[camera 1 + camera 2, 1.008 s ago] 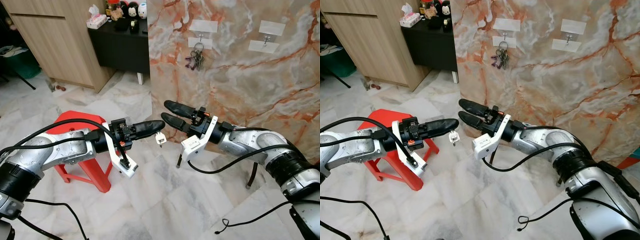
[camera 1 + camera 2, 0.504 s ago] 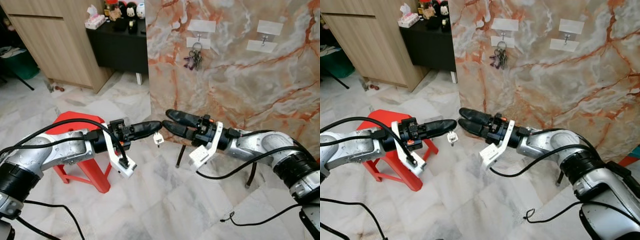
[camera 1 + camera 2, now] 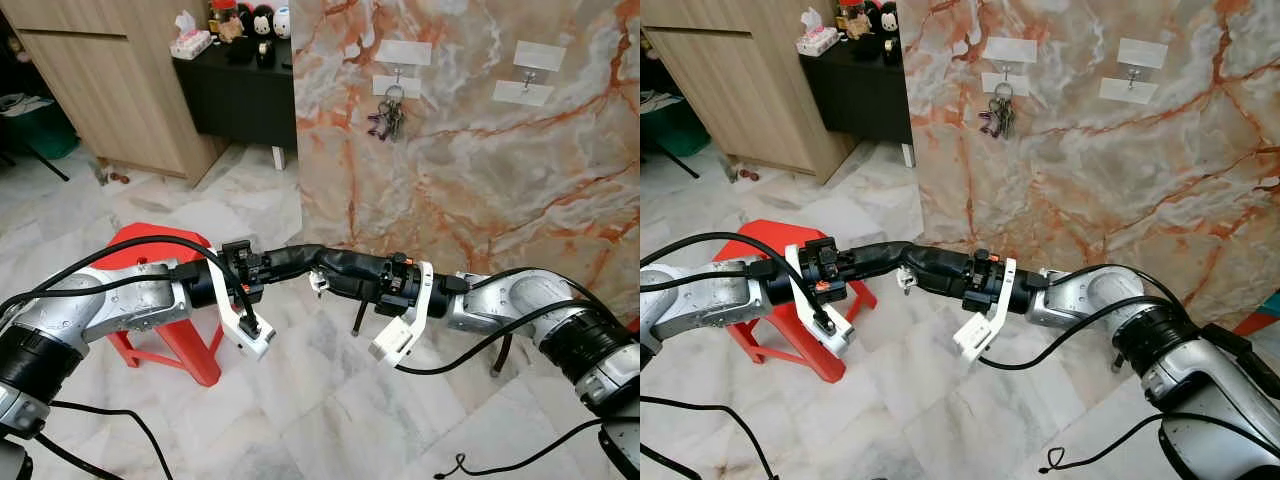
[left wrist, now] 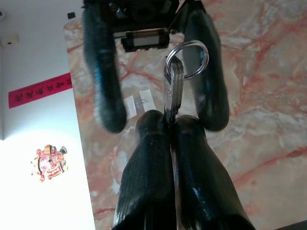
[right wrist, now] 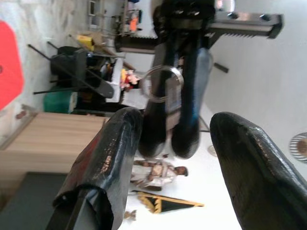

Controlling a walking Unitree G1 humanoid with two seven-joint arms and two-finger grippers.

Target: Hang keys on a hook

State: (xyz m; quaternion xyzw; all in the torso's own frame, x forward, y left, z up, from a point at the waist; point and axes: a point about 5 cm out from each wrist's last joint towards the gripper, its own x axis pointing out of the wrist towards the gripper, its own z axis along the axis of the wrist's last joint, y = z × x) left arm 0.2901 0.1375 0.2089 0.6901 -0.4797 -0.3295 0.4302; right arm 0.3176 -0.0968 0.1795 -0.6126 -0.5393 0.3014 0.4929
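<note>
Nearest, the left gripper [image 3: 305, 258] is pinching a stack of keys between its two fingers pressed together, the single key ring [image 4: 188, 59] sticking out past the tips. The right gripper [image 3: 328, 270] is meeting it tip to tip, its two fingers [image 5: 112, 153] spread apart and straddling the left gripper's tips and the ring. One red stool [image 3: 160, 240] is standing on the floor below. Farther off, the marble wall [image 3: 480, 170] is carrying two hooks: the left hook [image 3: 397, 74] is bearing one bunch of keys [image 3: 387, 117], the right hook [image 3: 532, 78] is hanging bare.
</note>
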